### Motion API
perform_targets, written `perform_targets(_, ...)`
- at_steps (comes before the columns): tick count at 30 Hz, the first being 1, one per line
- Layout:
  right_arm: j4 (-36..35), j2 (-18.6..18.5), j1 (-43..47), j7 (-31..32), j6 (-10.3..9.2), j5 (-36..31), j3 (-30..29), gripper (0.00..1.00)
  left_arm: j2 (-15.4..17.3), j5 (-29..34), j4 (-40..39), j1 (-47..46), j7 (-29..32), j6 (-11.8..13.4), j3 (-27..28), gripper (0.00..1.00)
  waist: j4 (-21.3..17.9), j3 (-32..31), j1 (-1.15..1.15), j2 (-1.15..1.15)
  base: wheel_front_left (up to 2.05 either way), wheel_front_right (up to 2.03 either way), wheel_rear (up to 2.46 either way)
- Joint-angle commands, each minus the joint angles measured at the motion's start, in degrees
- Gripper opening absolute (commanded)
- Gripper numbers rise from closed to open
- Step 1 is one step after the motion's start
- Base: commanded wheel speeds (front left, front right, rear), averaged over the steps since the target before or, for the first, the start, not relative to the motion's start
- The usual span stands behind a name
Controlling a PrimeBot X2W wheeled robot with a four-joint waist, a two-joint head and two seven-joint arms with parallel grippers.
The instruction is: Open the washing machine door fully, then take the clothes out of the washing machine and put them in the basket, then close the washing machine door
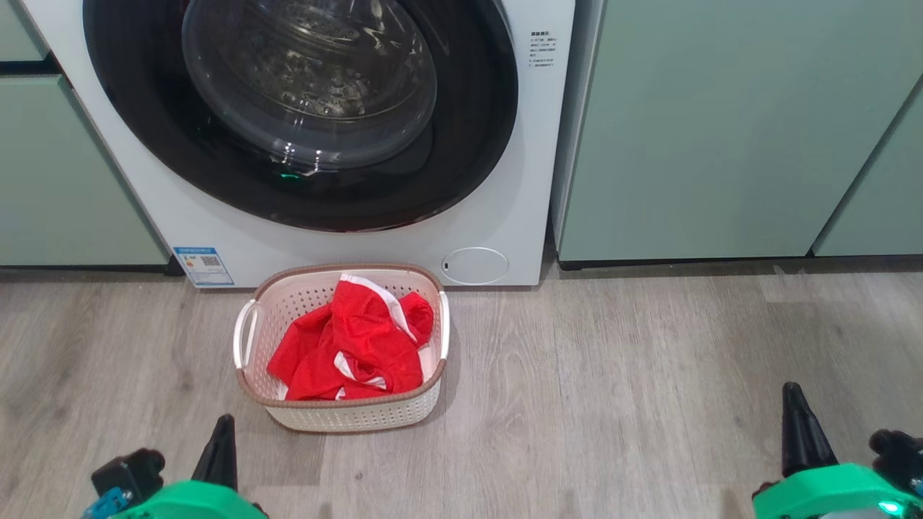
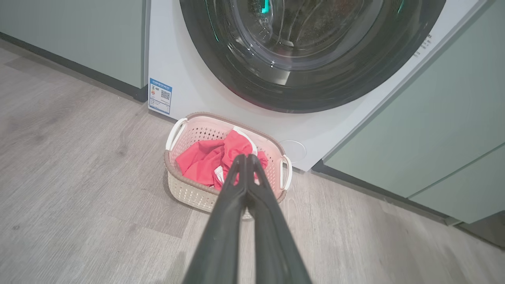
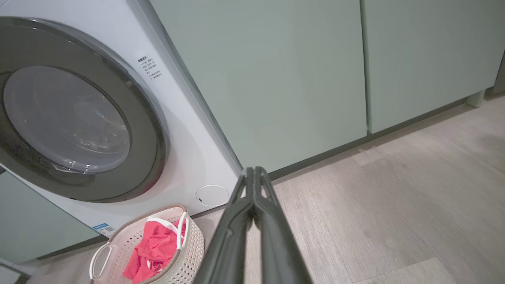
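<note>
Red fabric with white trim, the clothes [image 1: 350, 346], lies crumpled inside the basket [image 1: 339, 417]. It covers most of the basket's bottom and stays below the brown rim. The cream perforated basket stands upright on the grey wood-look floor [image 1: 613, 375], low and left of centre in the head view. It sits just in front of the washing machine [image 1: 519, 216], between the blue sticker [image 1: 203, 265] and the round service flap [image 1: 474, 265]. Whether it touches the machine's front I cannot tell.

The washing machine door [image 1: 476, 144] takes up the upper left of the head view. Its black ring lies flat against the white front, closed, and the metal drum shows through the glass bowl. Pale green cabinets [image 1: 721, 130] stand on either side of the machine.

The left hand [image 2: 246, 157] has its two dark fingers pressed together and holds nothing. In the left wrist view its tips overlap the basket in the middle of the frame. In the head view it sits at the lower left, apart from the basket's near wall.

The right hand [image 3: 254, 170] also has its fingers together and is empty. It sits at the lower right of the head view, well apart from the basket. In the right wrist view its tips lie over the foot of the cabinet.
</note>
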Motion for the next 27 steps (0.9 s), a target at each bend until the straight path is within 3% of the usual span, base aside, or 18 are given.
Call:
perform_targets(1,-2.26,-0.04,-2.81,0.41,-0.01,2.07,-0.33,0.00,0.31,-1.87,-2.31,-3.28,0.48,0.01,0.67,0.00,0.09,0.07,0.00,0.00,0.00,0.00,0.00)
perform_targets(27,-3.37,0.14,-3.93,4.77,-0.02,18.18,-1.21,0.00,-0.58,-16.92,-5.57,-4.15,4.83,0.02,1.47,0.00,1.12,0.91,0.00,0.00,0.00,0.00,0.00)
